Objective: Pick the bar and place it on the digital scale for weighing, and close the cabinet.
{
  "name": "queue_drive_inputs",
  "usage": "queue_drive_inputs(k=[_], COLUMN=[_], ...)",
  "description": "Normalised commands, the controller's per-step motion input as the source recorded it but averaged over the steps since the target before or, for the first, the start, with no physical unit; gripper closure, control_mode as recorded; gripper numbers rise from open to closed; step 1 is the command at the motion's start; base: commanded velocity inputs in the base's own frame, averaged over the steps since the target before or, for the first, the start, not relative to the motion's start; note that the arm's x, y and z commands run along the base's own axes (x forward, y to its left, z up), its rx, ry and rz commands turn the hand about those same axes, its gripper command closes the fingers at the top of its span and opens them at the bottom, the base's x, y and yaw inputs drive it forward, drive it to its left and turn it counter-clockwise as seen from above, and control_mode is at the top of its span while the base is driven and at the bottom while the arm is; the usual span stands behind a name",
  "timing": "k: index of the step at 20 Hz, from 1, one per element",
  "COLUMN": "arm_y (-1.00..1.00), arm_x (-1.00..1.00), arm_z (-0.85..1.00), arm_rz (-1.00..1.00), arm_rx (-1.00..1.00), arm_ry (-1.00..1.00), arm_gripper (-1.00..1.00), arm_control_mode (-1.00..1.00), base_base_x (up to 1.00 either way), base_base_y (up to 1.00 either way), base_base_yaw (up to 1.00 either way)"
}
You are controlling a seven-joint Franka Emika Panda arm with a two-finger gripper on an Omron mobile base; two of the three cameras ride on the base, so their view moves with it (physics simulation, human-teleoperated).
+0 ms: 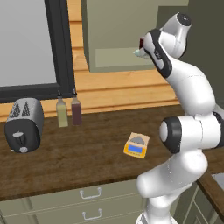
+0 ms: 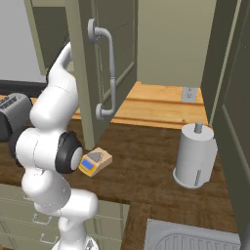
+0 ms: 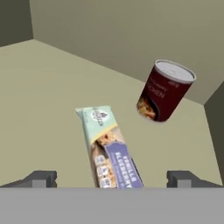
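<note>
In the hand view the pale whitish-green wrapped bar (image 3: 110,146) lies flat on the cabinet shelf (image 3: 48,96), running down between my gripper's (image 3: 112,178) two dark fingertips (image 3: 40,178), which stand wide apart and open. A dark red can (image 3: 164,90) stands just beyond the bar to its right. From the left base view the arm reaches up into the sage-green cabinet (image 1: 114,35), where a bit of the bar (image 1: 139,52) and the can (image 1: 141,43) show beside the wrist. The cabinet door (image 2: 100,63) hangs open with its silver handle (image 2: 108,73). The yellow-orange digital scale (image 1: 136,145) (image 2: 94,161) sits on the wooden counter.
A silver toaster (image 1: 24,124) stands at the counter's left, with two bottles (image 1: 69,111) by the window frame. A white paper-towel holder (image 2: 195,154) stands on the right counter, a sink (image 2: 190,238) below it. Drawers (image 1: 89,201) run under the counter edge.
</note>
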Motion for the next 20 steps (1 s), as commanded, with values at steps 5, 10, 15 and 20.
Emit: queue_drive_inputs(k=[5,10,15,20], arm_y=[-0.01,0.0,0.0,0.0], arm_x=[0.24,0.17,0.12,0.01], arm_z=[-0.02,-0.1,-0.16,-0.31], arm_rz=[0.0,0.02,0.05,0.08], arm_rx=[0.0,0.0,0.0,-0.03], arm_ry=[0.09,0.05,0.01,0.0], arm_gripper=[-1.0,-1.0,-1.0,-1.0], arm_control_mode=[-1.0,-1.0,-1.0,-1.0], base_base_x=[0.0,0.0,0.0,0.0], base_base_y=[0.0,0.0,0.0,0.0], base_base_yaw=[0.0,0.0,0.0,0.0])
